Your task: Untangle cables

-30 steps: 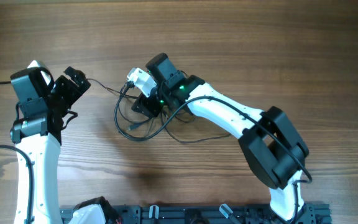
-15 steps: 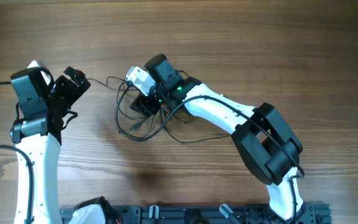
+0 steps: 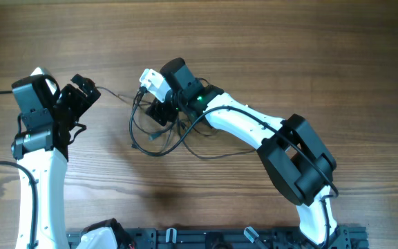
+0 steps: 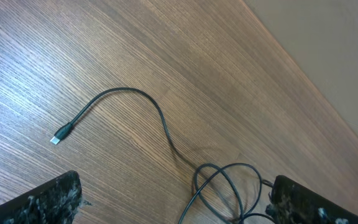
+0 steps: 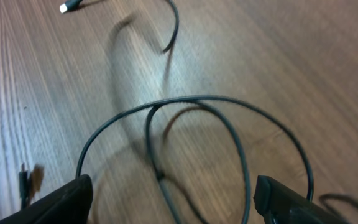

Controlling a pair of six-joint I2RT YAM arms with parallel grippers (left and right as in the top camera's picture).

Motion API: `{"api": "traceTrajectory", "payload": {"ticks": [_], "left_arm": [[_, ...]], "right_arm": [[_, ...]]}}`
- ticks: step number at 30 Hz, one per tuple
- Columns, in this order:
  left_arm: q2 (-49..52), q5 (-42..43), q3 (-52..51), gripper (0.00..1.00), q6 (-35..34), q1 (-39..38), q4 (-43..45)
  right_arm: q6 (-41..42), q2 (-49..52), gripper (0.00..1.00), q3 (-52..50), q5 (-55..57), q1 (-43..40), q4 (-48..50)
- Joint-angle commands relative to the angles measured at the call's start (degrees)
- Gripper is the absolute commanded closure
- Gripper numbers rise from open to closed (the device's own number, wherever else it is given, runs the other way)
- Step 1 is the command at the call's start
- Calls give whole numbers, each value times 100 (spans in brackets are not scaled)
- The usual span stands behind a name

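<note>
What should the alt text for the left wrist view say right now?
A thin black cable runs across the wooden table, its small plug end at left, curving into loose loops at lower right. The left gripper is open, jaws at the bottom corners, holding nothing.

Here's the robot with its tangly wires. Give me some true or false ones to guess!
The left gripper is open and empty. True.
The cables lie on a white cloth. False: they lie on a bare wooden table.
One plug end lies free on the table. True.
The cables are stretched out straight. False: they curl in crossing loops.
The right gripper is shut tight. False: its fingers stand wide apart.
</note>
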Motion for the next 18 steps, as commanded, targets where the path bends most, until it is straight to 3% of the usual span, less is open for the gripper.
{"api": "traceTrajectory", "payload": {"ticks": [1, 5, 8, 10, 11, 13, 18], "left_arm": [[42, -96, 9, 0, -33, 48, 11], [42, -96, 9, 0, -33, 48, 11], [42, -96, 9, 0, -33, 48, 11], [42, -96, 9, 0, -33, 48, 11], [42, -96, 9, 0, -33, 48, 11], [42, -96, 9, 0, -33, 48, 11], [42, -96, 9, 0, -33, 48, 11]], "right_arm": [[-136, 118, 12, 24, 118, -20, 68], [-136, 221, 13, 22, 116, -50, -17], [-116, 337, 23, 20, 116, -57, -160], [-114, 385, 45, 20, 118, -57, -426], [-111, 385, 68, 20, 118, -57, -597], [-94, 385, 94, 20, 118, -57, -992], [678, 297, 96, 57, -125, -57, -1694]]}}
